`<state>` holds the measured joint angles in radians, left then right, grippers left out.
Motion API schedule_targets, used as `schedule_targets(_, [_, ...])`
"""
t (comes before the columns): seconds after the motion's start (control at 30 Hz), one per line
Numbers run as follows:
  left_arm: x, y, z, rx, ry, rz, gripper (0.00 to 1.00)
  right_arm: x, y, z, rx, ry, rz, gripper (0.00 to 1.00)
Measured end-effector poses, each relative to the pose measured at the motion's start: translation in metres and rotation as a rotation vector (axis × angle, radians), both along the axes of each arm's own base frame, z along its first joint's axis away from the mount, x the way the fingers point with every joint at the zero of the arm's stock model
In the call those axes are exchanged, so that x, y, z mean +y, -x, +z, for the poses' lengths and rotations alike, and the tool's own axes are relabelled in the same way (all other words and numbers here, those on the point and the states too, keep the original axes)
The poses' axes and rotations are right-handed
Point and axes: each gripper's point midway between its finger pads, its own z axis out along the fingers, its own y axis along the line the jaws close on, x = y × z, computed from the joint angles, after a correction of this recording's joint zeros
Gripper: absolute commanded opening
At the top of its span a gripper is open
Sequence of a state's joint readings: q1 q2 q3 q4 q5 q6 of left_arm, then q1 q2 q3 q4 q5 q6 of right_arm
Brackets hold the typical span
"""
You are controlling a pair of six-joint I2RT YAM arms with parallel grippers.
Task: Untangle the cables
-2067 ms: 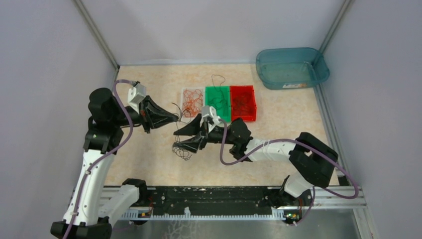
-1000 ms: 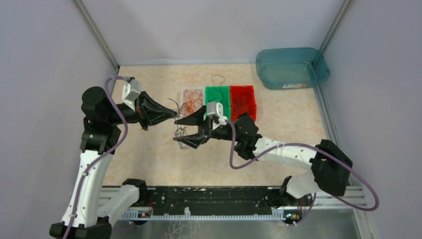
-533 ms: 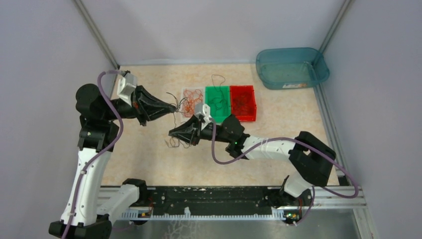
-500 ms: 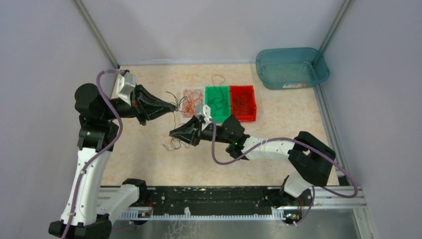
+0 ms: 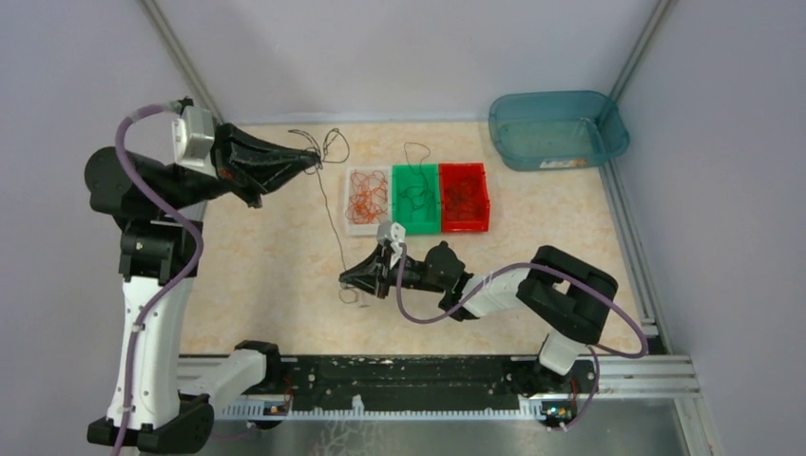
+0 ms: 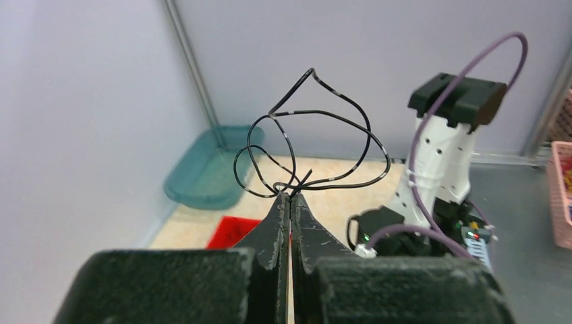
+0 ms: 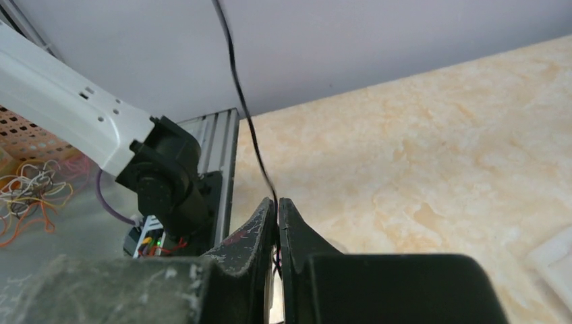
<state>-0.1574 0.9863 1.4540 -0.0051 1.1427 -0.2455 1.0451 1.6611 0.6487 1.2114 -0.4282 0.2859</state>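
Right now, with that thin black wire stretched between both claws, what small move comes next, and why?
Probably raise the left gripper a little: it and the right gripper are both shut on the thin black wire, nearly taut between them, yet curls lie by the right one.

The left arm (image 5: 152, 313) is standing tall, left gripper (image 5: 312, 160) held high and pointing right, its 2 jaws pressed together. The right arm (image 5: 499, 290) is lying low, extended leftward, right gripper (image 5: 348, 278) likewise clamping tight.
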Motion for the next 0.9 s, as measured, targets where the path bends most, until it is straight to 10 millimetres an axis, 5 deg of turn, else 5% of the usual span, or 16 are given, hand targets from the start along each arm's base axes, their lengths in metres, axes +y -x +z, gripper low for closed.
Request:
schedule_targets(0.23, [0.011,0.002,0.058,-0.212,0.072,0.119,0.0,-0.014,0.002,-0.031,0.037,0.047,-0.032,0.05])
schedule_targets(0.5, [0.03,0.01,0.135,-0.509,0.16,0.28,0.0,-0.042,0.013,-0.095,0.124,0.196,-0.062,0.06])
schedule_targets(0.63, [0.038,0.021,0.167,-0.631,0.196,0.337,0.0,-0.05,0.015,-0.105,0.138,0.219,-0.075,0.22])
schedule_targets(0.8, [0.039,0.021,0.167,-0.648,0.19,0.347,0.0,-0.065,0.018,-0.105,0.142,0.225,-0.107,0.42])
schedule_targets(0.9, [0.034,0.004,0.135,-0.561,0.149,0.327,0.0,-0.074,0.017,-0.071,0.1,0.164,-0.135,0.49])
